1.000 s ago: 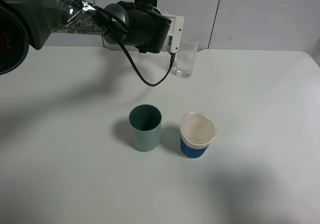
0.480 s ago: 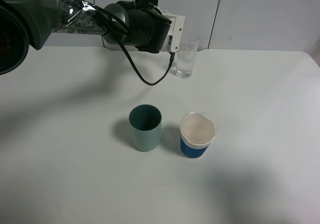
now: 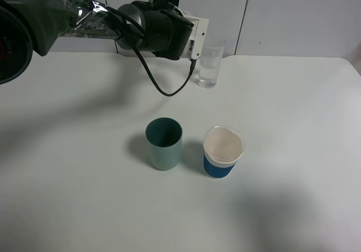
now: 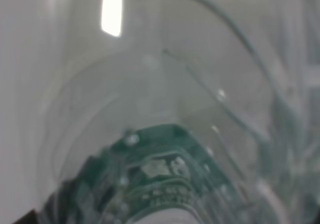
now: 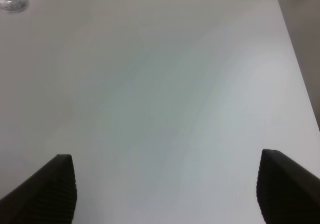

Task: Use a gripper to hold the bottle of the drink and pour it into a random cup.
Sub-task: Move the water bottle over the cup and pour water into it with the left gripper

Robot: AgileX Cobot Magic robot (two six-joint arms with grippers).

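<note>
L claw (image 3: 200, 35) hangs above the desk (image 3: 293, 122), its white head just beside the rim of the glass cup (image 3: 210, 66). Fingers hidden behind the head in the high view, but it grips the bottle. Bottle of the drink (image 4: 160, 179) fills the L wrist view v. close, green label showing, blurred; it's hidden in the high view. Glass cup stands upright at the back of the desk. Teal cup (image 3: 164, 144) & paper cup (image 3: 223, 151) stand side by side, well apart from the glass cup, twd the front. R claw (image 5: 164, 184) spread wide over the desk, far from the glass cup.
</note>
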